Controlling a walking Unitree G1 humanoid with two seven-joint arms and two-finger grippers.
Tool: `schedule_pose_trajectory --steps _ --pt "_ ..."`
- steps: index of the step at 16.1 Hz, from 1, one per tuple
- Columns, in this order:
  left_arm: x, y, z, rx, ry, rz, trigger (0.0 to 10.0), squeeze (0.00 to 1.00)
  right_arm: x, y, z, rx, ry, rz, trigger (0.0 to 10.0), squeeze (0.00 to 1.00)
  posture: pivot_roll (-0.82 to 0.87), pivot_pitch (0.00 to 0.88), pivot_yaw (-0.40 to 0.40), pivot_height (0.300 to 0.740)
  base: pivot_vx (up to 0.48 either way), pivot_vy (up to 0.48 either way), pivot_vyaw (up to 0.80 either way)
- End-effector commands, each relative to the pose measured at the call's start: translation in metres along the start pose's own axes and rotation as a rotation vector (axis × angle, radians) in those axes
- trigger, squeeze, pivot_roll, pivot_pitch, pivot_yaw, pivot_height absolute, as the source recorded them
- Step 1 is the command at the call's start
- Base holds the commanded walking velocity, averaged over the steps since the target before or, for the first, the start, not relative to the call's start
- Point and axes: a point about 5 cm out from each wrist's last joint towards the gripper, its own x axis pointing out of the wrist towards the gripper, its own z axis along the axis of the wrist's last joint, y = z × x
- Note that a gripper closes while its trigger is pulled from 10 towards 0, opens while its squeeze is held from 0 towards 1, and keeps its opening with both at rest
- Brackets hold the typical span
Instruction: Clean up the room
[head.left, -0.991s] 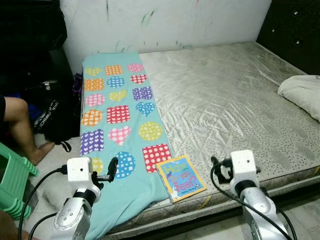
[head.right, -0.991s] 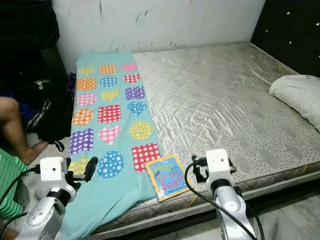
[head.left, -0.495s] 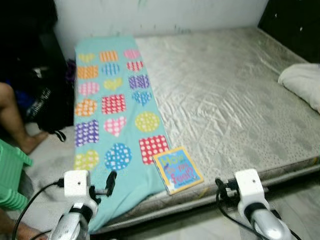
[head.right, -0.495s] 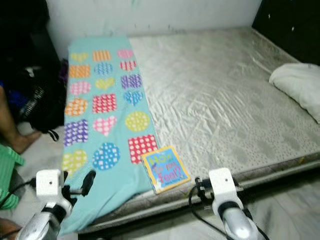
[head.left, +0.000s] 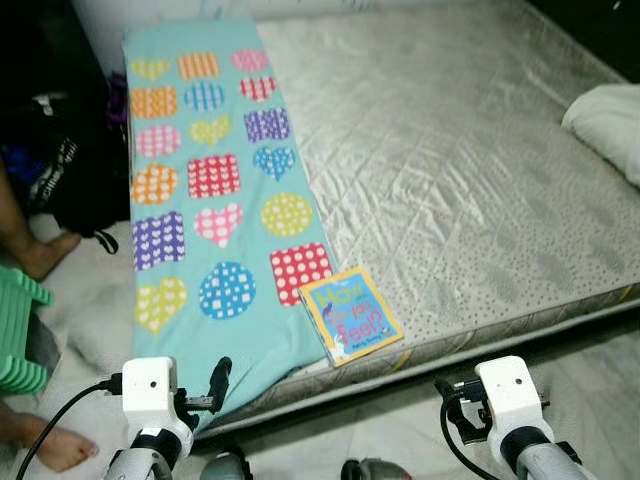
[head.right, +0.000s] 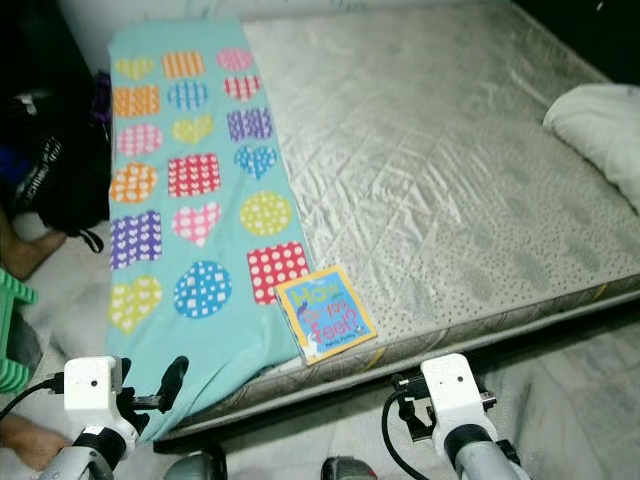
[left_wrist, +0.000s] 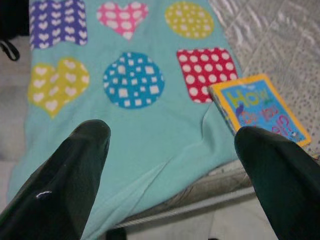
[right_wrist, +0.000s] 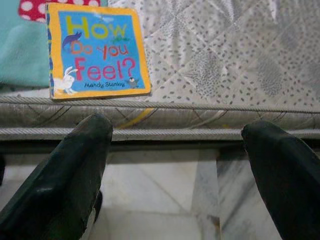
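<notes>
The head camera now looks more steeply down than a second ago: the wall at the head of the bed has mostly left the picture, the floor in front of the bed has come in, and the bed (head.left: 470, 190) itself sits higher in the frame, so the view has shifted, not the things. The picture book (head.left: 351, 315) lies flat at the near edge of the mattress as before, its one corner touching the teal blanket (head.left: 215, 190) with the coloured hearts and dots, which hangs over the bed's edge. A white pillow (head.left: 612, 115) lies at the far right. Both arms are lower and further back from the bed than earlier: the left hand (left_wrist: 170, 145), fingers spread wide, points at the blanket's hanging edge; the right hand (right_wrist: 175, 135), likewise spread, is held before the mattress side, below the book. A person's bare foot (head.left: 55, 448) rests on the floor at the left, near a green stool (head.left: 15, 335) and a black bag (head.left: 70, 170).
</notes>
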Motion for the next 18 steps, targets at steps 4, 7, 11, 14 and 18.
schedule_pose_trajectory --steps 4,7,11,14,18 --pt "-0.004 0.001 0.003 0.006 0.009 0.008 10.0 0.0 -0.005 0.0 0.003 0.024 -0.011 -0.01 10.0 0.0 -0.14 0.267 -0.025 0.74 0.0 0.0 0.0" --pt "-0.003 0.002 0.005 0.008 0.006 0.005 10.0 0.0 -0.005 0.0 0.006 0.038 -0.027 -0.017 10.0 0.0 -0.14 0.263 -0.016 0.74 0.0 0.0 0.0" --pt "0.0 0.002 0.005 0.009 0.008 0.004 10.0 0.0 -0.003 0.0 0.009 0.042 -0.041 -0.022 10.0 0.0 -0.14 0.254 -0.015 0.74 0.0 0.0 0.0" --pt "0.001 0.002 0.005 0.008 0.008 0.003 10.0 0.0 -0.002 0.0 0.01 0.04 -0.047 -0.024 10.0 0.0 -0.14 0.25 -0.013 0.74 0.0 0.0 0.0" --pt "0.003 0.002 0.005 0.01 0.006 0.001 10.0 0.0 -0.001 0.0 0.01 0.038 -0.051 -0.027 10.0 0.0 -0.14 0.246 -0.012 0.72 0.0 0.0 0.0"
